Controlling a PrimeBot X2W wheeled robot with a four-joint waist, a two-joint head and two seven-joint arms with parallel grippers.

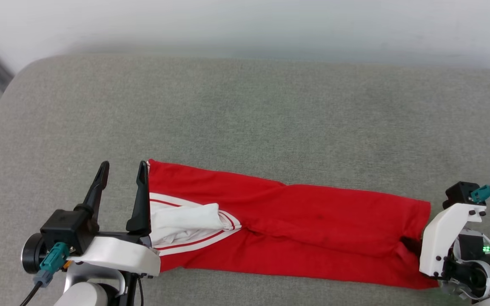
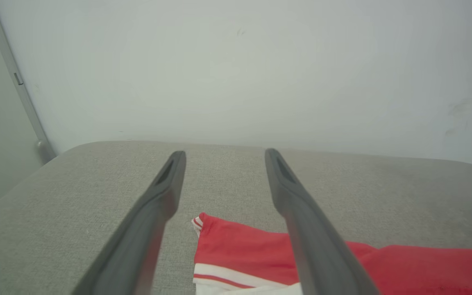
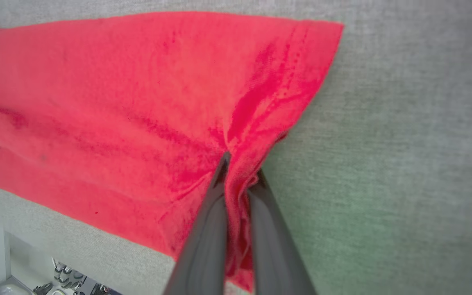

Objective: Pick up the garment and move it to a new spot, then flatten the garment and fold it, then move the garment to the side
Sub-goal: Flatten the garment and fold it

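Garment (image 1: 313,221) folded, right end effector (image 3: 241,166) pinching

- One red fabric garment (image 1: 296,225) with white striped trim, lower centre of the frame.
- Two dark-fingered robot grippers: left gripper (image 1: 123,166), right gripper (image 3: 240,164).
- One grey fabric surface (image 1: 245,110).
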